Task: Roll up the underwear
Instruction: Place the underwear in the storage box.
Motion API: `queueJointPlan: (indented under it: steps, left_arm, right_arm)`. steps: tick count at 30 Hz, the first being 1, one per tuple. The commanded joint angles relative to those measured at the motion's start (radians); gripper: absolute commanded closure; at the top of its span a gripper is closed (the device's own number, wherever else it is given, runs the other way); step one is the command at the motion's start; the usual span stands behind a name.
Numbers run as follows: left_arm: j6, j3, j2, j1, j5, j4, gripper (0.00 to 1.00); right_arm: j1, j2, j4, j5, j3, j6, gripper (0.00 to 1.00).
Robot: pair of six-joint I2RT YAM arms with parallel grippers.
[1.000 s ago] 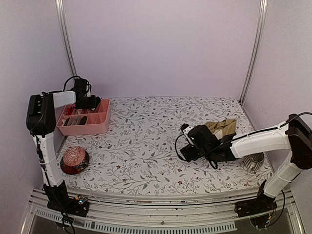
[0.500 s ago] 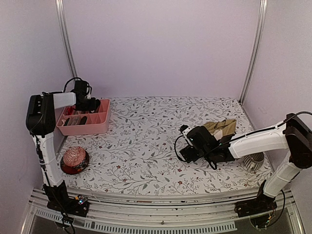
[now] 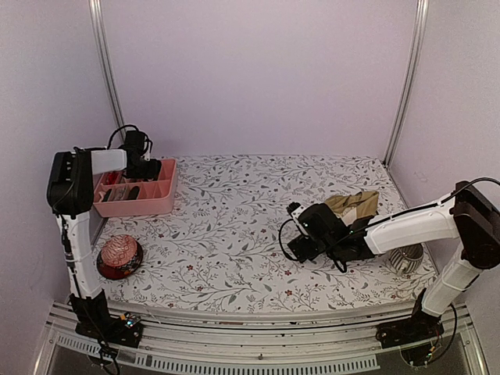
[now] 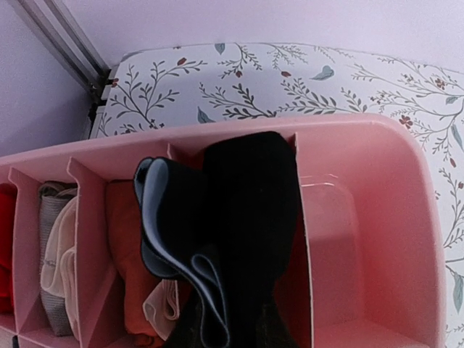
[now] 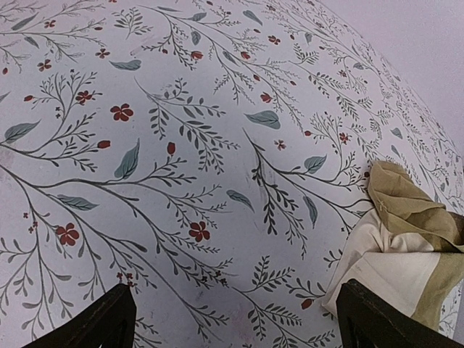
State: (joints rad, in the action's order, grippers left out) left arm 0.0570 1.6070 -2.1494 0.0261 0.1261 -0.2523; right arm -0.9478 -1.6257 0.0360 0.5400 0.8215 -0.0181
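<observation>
Lilac walls enclose a floral table (image 3: 234, 203), which fills the middle of the top view. A pink tray (image 3: 160, 205) sits at that view's upper left, split into compartments, several already stuffed with cloth.

The tan underwear (image 3: 355, 205) lies crumpled and unrolled at middle right. The right end effector (image 5: 235, 315) hovers low over bare table just left of it, fingers spread wide and holding nothing. The left end effector (image 3: 150, 167) hangs over the tray, pinched narrow on the black underwear (image 4: 239, 217). That piece is a loose roll with its pale band curling out at the lower left of the left wrist view. It hangs across a divider (image 4: 301, 217), half over a filled compartment and half over the one just right of it.

The roll is probably about to be put down, and the risks lie there. Letting go above the divider could leave it straddling two compartments. The loose band could spring open once the pinch is gone. The tan piece could bunch or slide if the right fingers catch only its top layer.
</observation>
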Motion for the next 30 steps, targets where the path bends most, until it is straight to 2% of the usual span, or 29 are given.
queueJointPlan:
  steps: [1, 11, 15, 17, 23, 30]
  left_arm:
    - [-0.049, 0.045, -0.064, 0.022, 0.0, -0.049, 1.0]
    - [-0.079, 0.158, -0.17, 0.031, -0.004, -0.18, 0.98]
    - [-0.087, 0.166, -0.164, 0.032, -0.016, -0.2, 0.95]
    - [-0.092, 0.166, -0.148, 0.032, -0.02, -0.202, 0.91]
    - [-0.099, 0.189, -0.115, 0.033, -0.021, -0.204, 0.65]
    - [-0.109, 0.231, -0.132, 0.034, -0.016, -0.224, 0.52]
  right_arm:
    - [0.005, -0.018, -0.019, -0.009, 0.006, 0.005, 0.01]
    - [0.004, -0.028, -0.02, -0.023, 0.008, 0.007, 0.01]
    - [0.004, -0.029, -0.019, -0.027, 0.01, 0.007, 0.01]
    - [0.004, -0.026, -0.019, -0.032, 0.01, 0.009, 0.01]
    - [0.005, -0.025, -0.019, -0.041, 0.01, 0.008, 0.01]
    - [0.005, -0.032, -0.018, -0.054, 0.012, 0.007, 0.01]
